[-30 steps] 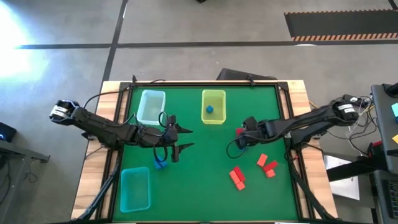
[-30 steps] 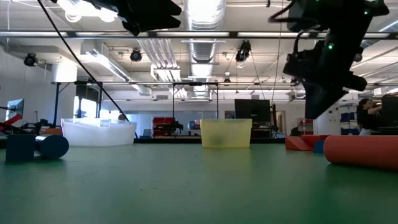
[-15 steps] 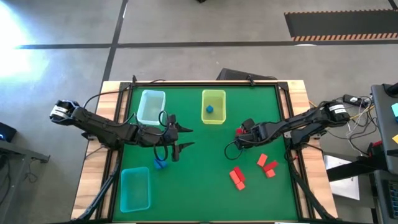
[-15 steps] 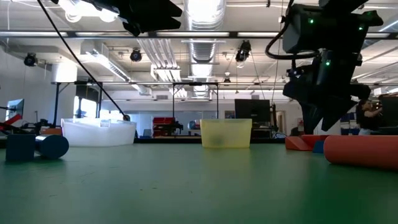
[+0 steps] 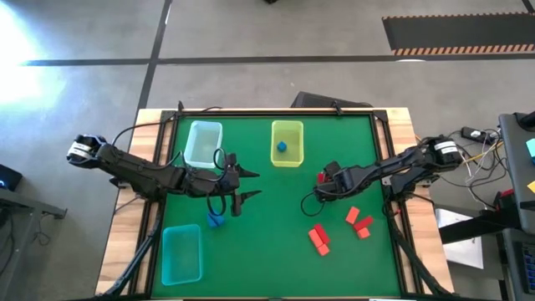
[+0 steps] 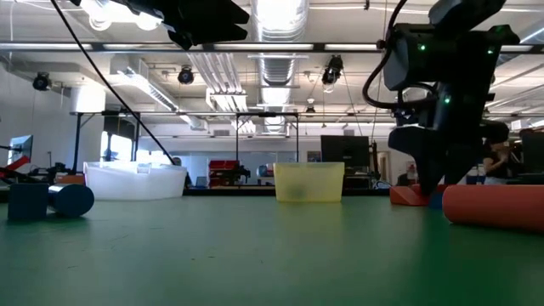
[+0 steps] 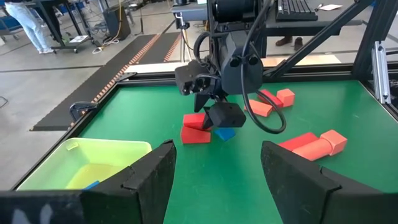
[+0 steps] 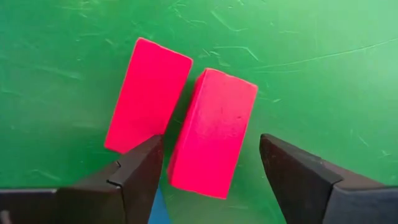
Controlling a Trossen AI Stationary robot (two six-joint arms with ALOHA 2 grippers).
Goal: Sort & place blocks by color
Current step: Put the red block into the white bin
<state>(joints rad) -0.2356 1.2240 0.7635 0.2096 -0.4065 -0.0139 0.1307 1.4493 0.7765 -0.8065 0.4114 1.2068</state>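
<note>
Blocks: right gripper (image 8: 208,168) hangs spread over one red bar block (image 8: 213,132), but its finger might snag the neighbouring red bar (image 8: 147,94); left gripper (image 7: 217,177) idles open.

Two blocks (image 8: 183,127) side by side, one between right gripper's (image 8: 208,171) jaws.

The table (image 5: 276,242) has a green top inside a wooden border. Three translucent trays rest on it: a pale blue tray (image 5: 203,144) at the far left, a yellow-green tray (image 5: 287,132) beside it near the far centre, and a teal tray (image 5: 180,254) at the near left corner. On the grey floor beyond the table lies a dark mat with a striped edge (image 5: 456,35). A person (image 7: 28,25) stands in the room behind.
</note>
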